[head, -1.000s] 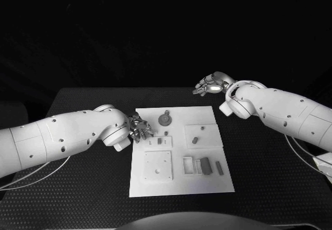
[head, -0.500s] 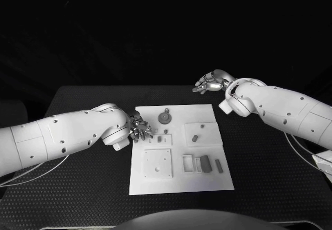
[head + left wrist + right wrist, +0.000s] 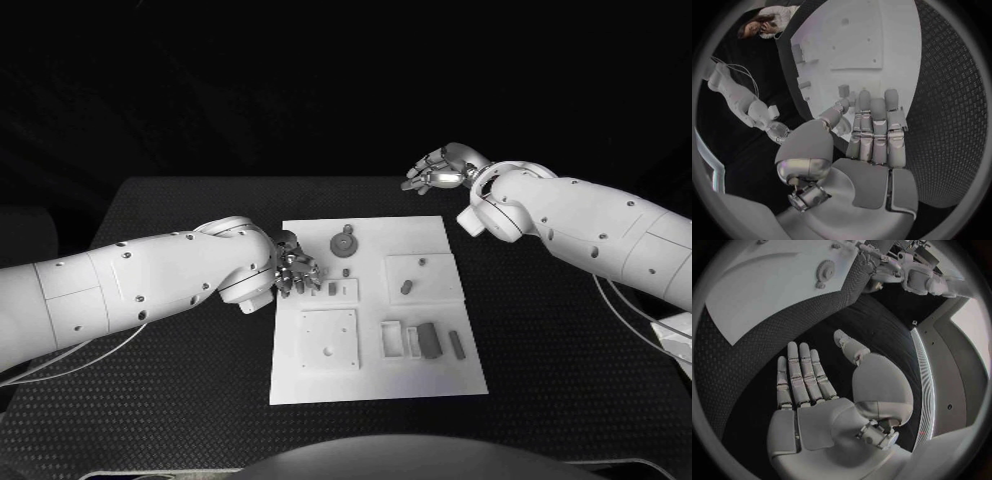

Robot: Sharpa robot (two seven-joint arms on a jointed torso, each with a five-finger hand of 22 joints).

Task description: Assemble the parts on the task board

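Left hand nearly closed, fingers bent, pinching a small light piece, at the task board left edge. Right hand spread and empty, above the tabletop beyond the board.

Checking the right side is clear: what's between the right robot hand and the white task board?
Bare black table only. In the head view the right robot hand hangs beyond the task board's far right corner, with nothing lying between them.

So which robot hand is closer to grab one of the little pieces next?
Probably the left hand. It is nearly closed at the left edge of the task board, pinching a small part. The right hand is open, but it is off the board, over the black table beyond the far edge.
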